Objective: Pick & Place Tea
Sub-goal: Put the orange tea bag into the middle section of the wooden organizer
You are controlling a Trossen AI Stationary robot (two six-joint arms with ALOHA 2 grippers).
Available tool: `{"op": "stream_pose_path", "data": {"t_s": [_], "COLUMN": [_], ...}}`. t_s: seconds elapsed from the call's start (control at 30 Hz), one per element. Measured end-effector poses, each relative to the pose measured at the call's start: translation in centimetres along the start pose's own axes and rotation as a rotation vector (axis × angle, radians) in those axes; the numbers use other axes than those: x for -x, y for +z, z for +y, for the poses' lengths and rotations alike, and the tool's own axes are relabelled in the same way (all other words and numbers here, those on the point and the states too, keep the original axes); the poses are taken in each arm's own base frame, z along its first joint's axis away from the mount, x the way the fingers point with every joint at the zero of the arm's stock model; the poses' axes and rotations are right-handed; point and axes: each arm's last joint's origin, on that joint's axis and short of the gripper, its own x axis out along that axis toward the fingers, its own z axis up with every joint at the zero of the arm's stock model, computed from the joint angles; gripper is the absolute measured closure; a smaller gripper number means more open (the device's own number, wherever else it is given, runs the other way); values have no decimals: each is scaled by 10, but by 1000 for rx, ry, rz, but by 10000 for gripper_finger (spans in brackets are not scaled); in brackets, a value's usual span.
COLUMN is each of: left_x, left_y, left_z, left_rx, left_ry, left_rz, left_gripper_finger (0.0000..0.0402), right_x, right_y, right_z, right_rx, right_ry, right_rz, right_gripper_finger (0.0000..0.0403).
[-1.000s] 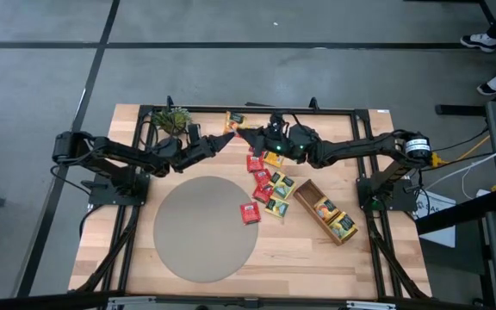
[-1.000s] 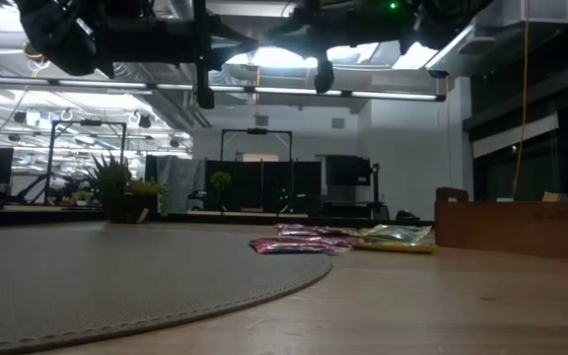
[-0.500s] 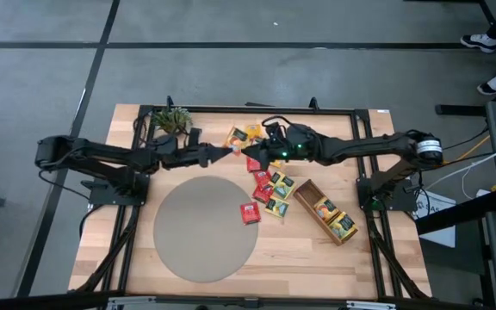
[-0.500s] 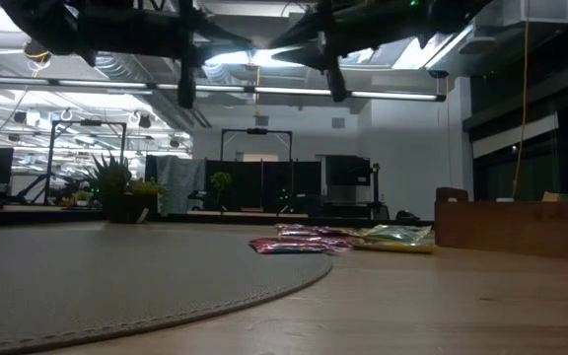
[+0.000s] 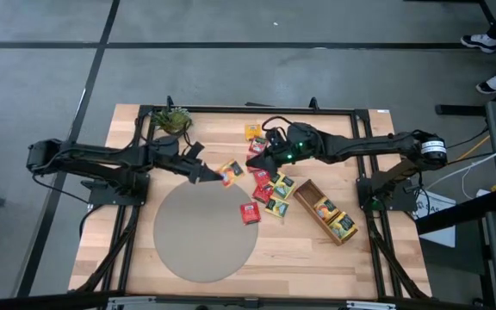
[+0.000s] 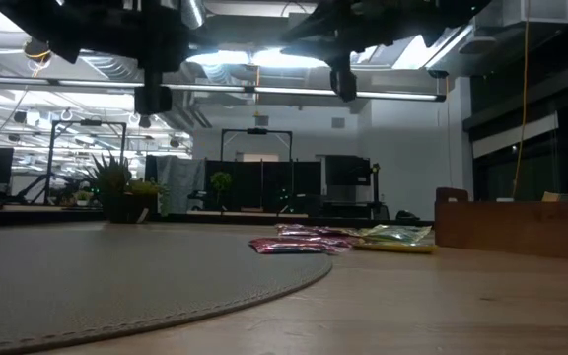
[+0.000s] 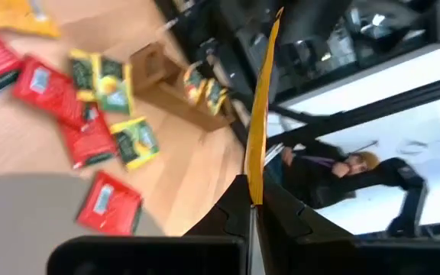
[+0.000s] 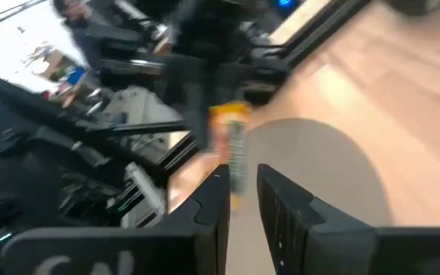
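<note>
On the big wooden table lies a round grey mat. To the right sits a long brown wooden tray with some tea in it already.

Our left gripper is pinched tight on one flat yellow-orange tea sachet, up in the air over the far edge of the mat. Our right gripper hangs near it, partly open, holding nothing.

We think we should keep the pinch firm and carry the sachet slowly. The other red and green sachets wait between mat and tray.
</note>
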Motion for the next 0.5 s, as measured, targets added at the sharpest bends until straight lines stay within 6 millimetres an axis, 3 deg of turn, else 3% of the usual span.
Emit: {"op": "stream_pose_path", "data": {"t_s": [0.27, 0.5], "left_x": [-3, -24], "left_y": [0, 11], "left_z": [5, -3], "left_rx": [-2, -74], "left_ry": [-8, -29], "left_rz": [76, 146], "left_gripper_finger": [398, 398], "right_x": [0, 0], "right_y": [-1, -2], "right_z": [1, 0], "right_rx": [-27, -39], "right_ry": [28, 21], "right_rz": [31, 43], "right_gripper_finger": [333, 333]}}
